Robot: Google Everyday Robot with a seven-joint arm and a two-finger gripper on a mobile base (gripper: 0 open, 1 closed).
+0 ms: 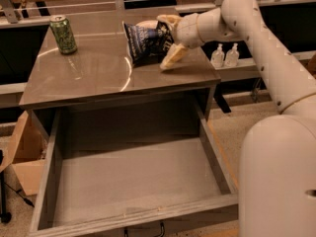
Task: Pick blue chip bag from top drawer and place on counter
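The blue chip bag (142, 42) stands tilted on the back right part of the counter (89, 78), its bottom edge touching the top. My gripper (154, 44) reaches in from the right at the bag's right side. Its fingers are spread, one finger (157, 20) above the bag's top and the other (170, 57) lying low by its right edge. The jaws look open around the bag rather than pressed on it. The top drawer (218, 169) is pulled fully out below the counter, and nothing shows inside it. Its dark handle peeks out at the bottom edge.
A green drink can (64, 33) stands at the counter's back left corner. Two small clear bottles (224, 56) sit on a shelf to the right behind the arm. A cardboard box (22, 147) is on the floor left of the drawer. My white arm fills the right side.
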